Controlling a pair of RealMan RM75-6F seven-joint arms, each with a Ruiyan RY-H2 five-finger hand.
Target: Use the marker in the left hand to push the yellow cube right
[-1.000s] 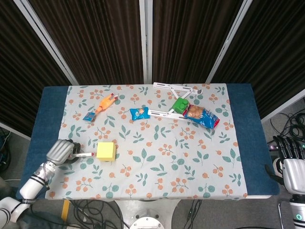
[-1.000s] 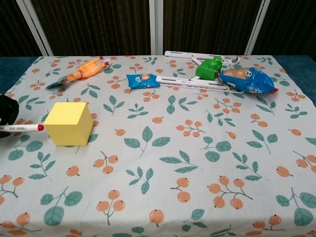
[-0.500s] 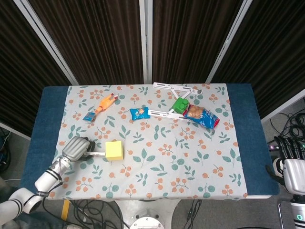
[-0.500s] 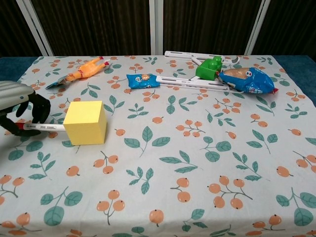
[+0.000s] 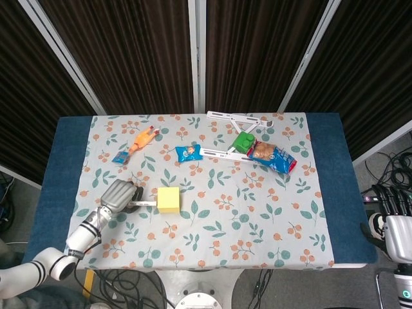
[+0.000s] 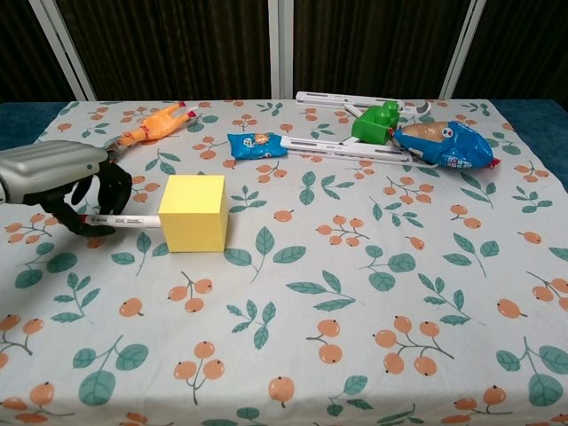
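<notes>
The yellow cube (image 5: 168,200) (image 6: 193,213) sits on the floral tablecloth, left of the middle. My left hand (image 5: 119,195) (image 6: 75,185) is just to its left and grips a white marker (image 5: 145,205) (image 6: 124,221) that lies level. The marker's tip touches the cube's left face. My right hand (image 5: 394,226) hangs beyond the table's right edge in the head view, and its fingers are too unclear to read. It does not show in the chest view.
At the back lie an orange toy figure (image 5: 143,139), a small blue packet (image 5: 120,157), a blue snack pouch (image 5: 188,153), a white folding frame (image 5: 228,154) with a green block (image 5: 243,142), and a blue chip bag (image 5: 273,156).
My left hand has moved right with the marker, and the yellow cube has slid right ahead of its tip. The right hand has stayed put.
</notes>
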